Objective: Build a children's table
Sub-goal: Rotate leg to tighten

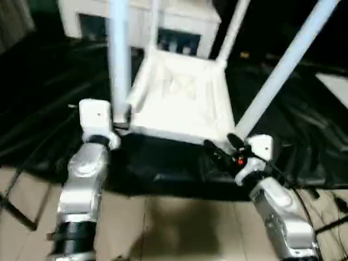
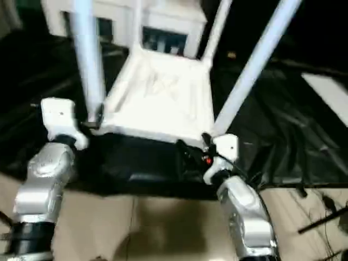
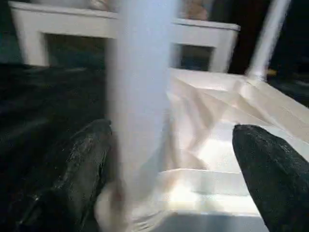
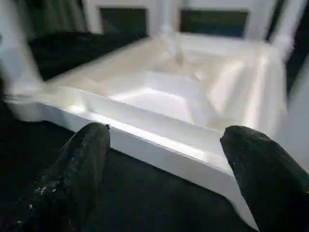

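The children's table [image 1: 179, 98] lies upside down on the black-sheeted work table, its ribbed white underside facing up. Pale-blue tube legs rise from its corners, the near-left leg [image 1: 118, 49] and the near-right leg [image 1: 283, 70] closest to me. My left gripper [image 3: 171, 130] is open at the near-left corner. That leg [image 3: 140, 106] stands between its fingers, close beside one finger [image 3: 87, 164] and well apart from the other. My right gripper [image 4: 166, 130] is open too, low in front of the top's near rim [image 4: 159, 140] by the near-right corner, holding nothing.
A white glass-door cabinet [image 1: 141, 19] stands behind the work table. The black sheet [image 1: 54, 109] hangs over the near edge. Below it is tan floor [image 1: 163, 228], with cables [image 1: 326, 206] at the right and a thin dark stand leg [image 1: 16, 206] at the left.
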